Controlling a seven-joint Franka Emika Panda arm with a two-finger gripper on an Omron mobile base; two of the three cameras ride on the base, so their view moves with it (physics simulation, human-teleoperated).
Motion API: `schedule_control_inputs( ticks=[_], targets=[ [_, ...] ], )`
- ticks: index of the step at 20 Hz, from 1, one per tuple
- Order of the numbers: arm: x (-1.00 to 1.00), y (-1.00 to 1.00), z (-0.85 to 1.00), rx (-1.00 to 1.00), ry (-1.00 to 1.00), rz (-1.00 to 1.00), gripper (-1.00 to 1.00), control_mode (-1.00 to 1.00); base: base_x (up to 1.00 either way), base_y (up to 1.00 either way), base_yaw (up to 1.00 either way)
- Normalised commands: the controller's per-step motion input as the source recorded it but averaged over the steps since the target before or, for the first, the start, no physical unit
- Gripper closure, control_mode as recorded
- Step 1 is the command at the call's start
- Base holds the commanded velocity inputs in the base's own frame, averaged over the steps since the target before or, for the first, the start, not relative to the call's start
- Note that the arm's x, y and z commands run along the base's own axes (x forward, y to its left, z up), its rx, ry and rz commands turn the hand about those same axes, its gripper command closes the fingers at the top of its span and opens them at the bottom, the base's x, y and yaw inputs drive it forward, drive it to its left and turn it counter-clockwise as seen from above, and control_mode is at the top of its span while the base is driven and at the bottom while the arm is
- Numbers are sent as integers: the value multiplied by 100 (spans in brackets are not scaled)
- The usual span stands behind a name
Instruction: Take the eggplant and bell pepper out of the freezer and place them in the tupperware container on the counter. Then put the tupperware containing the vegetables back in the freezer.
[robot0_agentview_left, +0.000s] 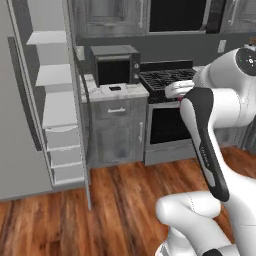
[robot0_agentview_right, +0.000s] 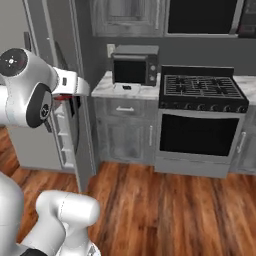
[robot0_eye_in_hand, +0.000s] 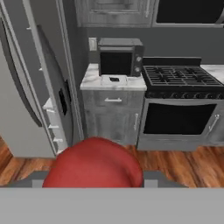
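We are carrying the red bell pepper (robot0_eye_in_hand: 94, 162) toward the counter (robot0_eye_in_hand: 92, 82), away from the open freezer (robot0_agentview_left: 57, 112).

In the hand view, the pepper is sitting low centre, apparently clamped in the jaws, though the fingertips are hiding behind it. The tupperware container (robot0_eye_in_hand: 114, 80) is waiting on the counter, upper centre, with a dark item, probably the eggplant (robot0_eye_in_hand: 114, 79), inside. We are risking a slip off the round skin, or a drop short of the tray. The left base view is adding the freezer's white shelves.
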Motion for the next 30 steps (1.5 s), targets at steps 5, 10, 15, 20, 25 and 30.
schedule_control_inputs(
  ticks=[5,10,15,20,25,30],
  targets=[
    [0,0,0,0,0,0,100,100,79,-100,0],
    [0,0,0,0,0,0,100,100,97,-86,2],
    [0,0,0,0,0,0,100,100,100,-37,9],
    [0,0,0,0,0,0,100,100,22,56,25],
    [0,0,0,0,0,0,100,100,6,65,32],
    [0,0,0,0,0,0,100,100,69,14,23]
  ],
)
